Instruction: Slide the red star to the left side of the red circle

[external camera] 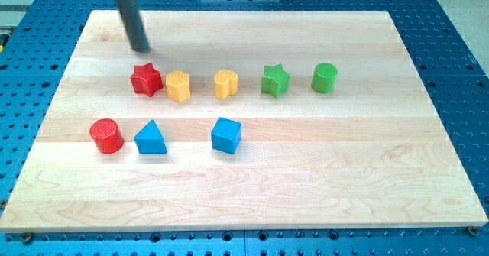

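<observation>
The red star (146,79) lies on the wooden board (306,195) at the upper left, touching or nearly touching a yellow hexagon-like block (178,85) on its right. The red circle (106,136), a short cylinder, stands below and to the left of the star. My tip (140,50) is at the end of the dark rod, just above the star and slightly to its left, with a small gap between them.
A yellow heart-like block (225,83), a green star (275,80) and a green cylinder (325,78) continue the upper row to the right. A blue triangle (150,138) sits right of the red circle, and a blue cube (226,135) further right.
</observation>
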Robot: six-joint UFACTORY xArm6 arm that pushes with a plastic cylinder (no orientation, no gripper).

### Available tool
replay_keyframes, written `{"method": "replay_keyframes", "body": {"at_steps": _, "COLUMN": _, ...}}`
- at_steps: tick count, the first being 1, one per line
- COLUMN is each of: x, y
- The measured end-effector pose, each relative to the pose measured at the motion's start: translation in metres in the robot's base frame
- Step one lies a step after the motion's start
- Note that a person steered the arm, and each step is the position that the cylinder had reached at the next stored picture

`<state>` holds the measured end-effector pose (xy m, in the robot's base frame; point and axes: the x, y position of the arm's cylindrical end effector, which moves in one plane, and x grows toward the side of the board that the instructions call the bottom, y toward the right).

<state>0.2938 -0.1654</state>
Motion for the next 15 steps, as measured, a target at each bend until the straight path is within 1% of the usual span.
{"method": "replay_keyframes", "body": {"at_steps": 1, "x": 0.020, "y": 0.004}}
{"method": "replay_keyframes", "body": {"at_steps": 2, "x": 0.061, "y": 0.002}}
{"method": "replay_keyframes", "body": {"at_steps": 3, "x": 0.047, "y": 0.013}}
{"method": "replay_keyframes", "body": {"at_steps": 4, "x": 0.079, "y": 0.036}}
{"method": "replay_keyframes", "body": {"at_steps": 6, "x": 0.098, "y": -0.047}}
{"method": "replay_keyframes", "body": {"at_steps": 7, "x": 0.125, "y": -0.092}}
{"method": "replay_keyframes", "body": {"at_steps": 8, "x": 0.106, "y": -0.073}}
{"method": "replay_keyframes", "body": {"at_steps": 9, "x": 0.107, "y": -0.022}}
{"method": "replay_keyframes", "body": {"at_steps": 10, "x": 0.124, "y": -0.036}}
{"method": "replay_keyframes", "body": {"at_steps": 12, "x": 0.157, "y": -0.091}}
{"method": "replay_keyframes", "body": {"at_steps": 13, "x": 0.125, "y": -0.077}}
{"method": "replay_keyframes", "body": {"at_steps": 14, "x": 0.123, "y": -0.118}}
{"method": "replay_keyframes", "body": {"at_steps": 15, "x": 0.143, "y": -0.138}}
